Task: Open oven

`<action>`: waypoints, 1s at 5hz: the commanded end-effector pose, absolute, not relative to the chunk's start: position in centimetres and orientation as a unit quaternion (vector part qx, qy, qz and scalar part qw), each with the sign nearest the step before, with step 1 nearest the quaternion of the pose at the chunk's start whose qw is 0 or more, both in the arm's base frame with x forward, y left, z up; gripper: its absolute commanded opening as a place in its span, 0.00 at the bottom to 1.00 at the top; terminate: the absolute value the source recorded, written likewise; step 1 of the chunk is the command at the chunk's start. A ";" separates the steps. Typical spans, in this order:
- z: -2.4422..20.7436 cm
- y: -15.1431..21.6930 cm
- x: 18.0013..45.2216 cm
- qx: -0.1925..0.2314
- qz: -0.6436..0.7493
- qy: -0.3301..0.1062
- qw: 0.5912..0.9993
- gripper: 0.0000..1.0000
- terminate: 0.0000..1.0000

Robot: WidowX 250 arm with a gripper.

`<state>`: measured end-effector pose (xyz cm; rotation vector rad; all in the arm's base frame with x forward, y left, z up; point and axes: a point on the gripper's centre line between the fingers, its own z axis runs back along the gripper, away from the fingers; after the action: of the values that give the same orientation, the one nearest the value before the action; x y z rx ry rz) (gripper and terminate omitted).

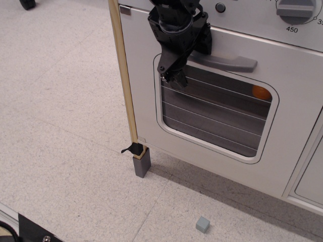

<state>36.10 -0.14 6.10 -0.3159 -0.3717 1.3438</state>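
The white oven door (202, 156) has a rounded wire-lined window (217, 118) and a grey bar handle (232, 61). It looks closed against the oven front. My black gripper (187, 60) comes down from the top edge at the handle's left end. One finger (172, 76) hangs in front of the window's upper left corner. The other finger (204, 44) is above the handle. The jaws stand apart with the handle's left end between them. A grey numbered knob (295, 11) shows at the top right.
An orange object (260, 92) shows inside the oven behind the window. A wooden post (123, 75) with a grey foot (142, 164) borders the oven's left side. A small grey cube (202, 224) lies on the speckled floor. A plain white cabinet door (310, 176) is at the right.
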 end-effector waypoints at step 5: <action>8.1 4.9 29.1 -0.114 0.510 -0.208 0.827 1.00 0.00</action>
<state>28.99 3.94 7.09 -0.2455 -0.3975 1.0849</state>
